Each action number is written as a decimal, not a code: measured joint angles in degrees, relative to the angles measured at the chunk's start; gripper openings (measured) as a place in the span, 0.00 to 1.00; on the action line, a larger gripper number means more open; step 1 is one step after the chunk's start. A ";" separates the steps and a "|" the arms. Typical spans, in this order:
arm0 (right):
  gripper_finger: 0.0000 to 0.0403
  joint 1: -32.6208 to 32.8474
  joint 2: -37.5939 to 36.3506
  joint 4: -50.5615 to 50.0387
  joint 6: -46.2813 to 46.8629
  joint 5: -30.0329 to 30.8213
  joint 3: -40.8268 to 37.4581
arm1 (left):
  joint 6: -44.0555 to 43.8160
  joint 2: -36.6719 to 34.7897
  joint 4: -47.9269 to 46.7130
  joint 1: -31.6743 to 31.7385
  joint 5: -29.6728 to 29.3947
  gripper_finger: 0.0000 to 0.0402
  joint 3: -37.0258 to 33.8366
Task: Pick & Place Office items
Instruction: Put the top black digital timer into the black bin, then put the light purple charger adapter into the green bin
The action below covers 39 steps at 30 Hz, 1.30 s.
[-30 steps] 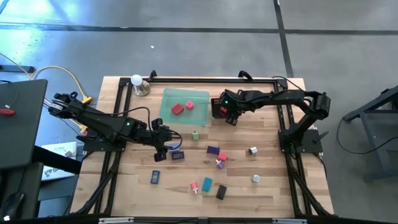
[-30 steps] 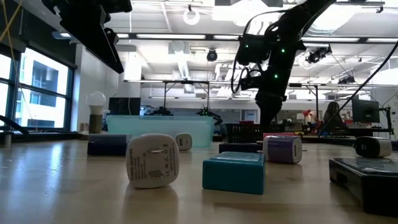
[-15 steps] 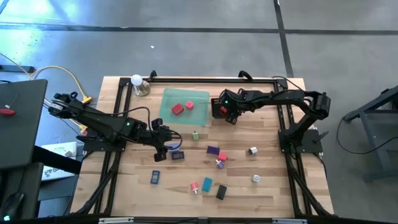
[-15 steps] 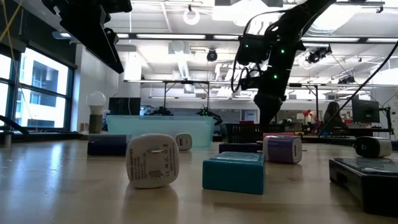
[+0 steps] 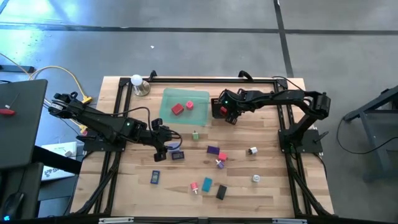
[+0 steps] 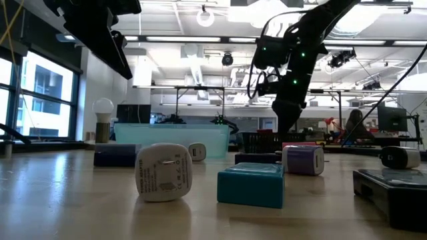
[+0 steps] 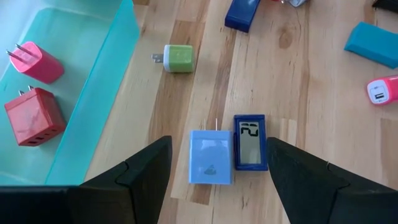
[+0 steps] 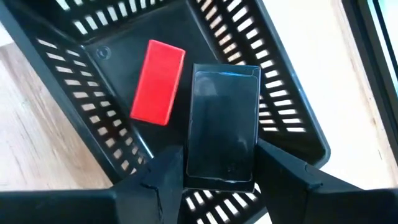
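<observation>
While the right claw [image 8: 217,177] clamps a black slab [image 8: 222,127] over the basket [image 8: 292,118], left claw [image 7: 217,180] spread above a blue charger [image 7: 210,158].

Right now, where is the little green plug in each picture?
High view: green plug on the wood, just below the green tray.
Low view: cannot pick it out.
Left wrist view: green plug on the wood beside the tray.
Right wrist view: not in it.
Shared landmark: the tray.

In the translucent teal tray [image 7: 93,93] lie a pink charger [image 7: 32,61] and a red one [image 7: 34,116]. Beside it sit a green plug [image 7: 177,58] and a pale blue one [image 7: 210,157]. A red block [image 8: 158,82] lies in the black slotted basket [image 8: 81,68].
</observation>
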 joint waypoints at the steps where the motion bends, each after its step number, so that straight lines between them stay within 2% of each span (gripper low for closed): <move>1: 0.43 0.00 -0.01 0.07 0.01 -0.45 0.00 | 0.00 0.00 0.00 0.00 0.00 0.62 -0.22; 9: 0.44 0.00 -0.04 0.59 0.46 -1.59 0.00 | -0.02 0.00 0.99 0.00 0.04 0.62 -2.43; 22: 0.68 0.04 -1.08 0.58 0.42 -2.35 0.00 | 2.50 0.00 2.51 0.00 0.03 0.62 -2.43; 30: 0.72 1.89 -8.40 0.89 0.83 -2.38 0.00 | 4.23 0.00 2.68 0.18 0.02 0.62 -2.43; 39: 0.72 7.40 -18.97 0.30 10.43 -2.56 0.00 | 4.41 0.00 2.80 0.16 0.02 0.62 -2.43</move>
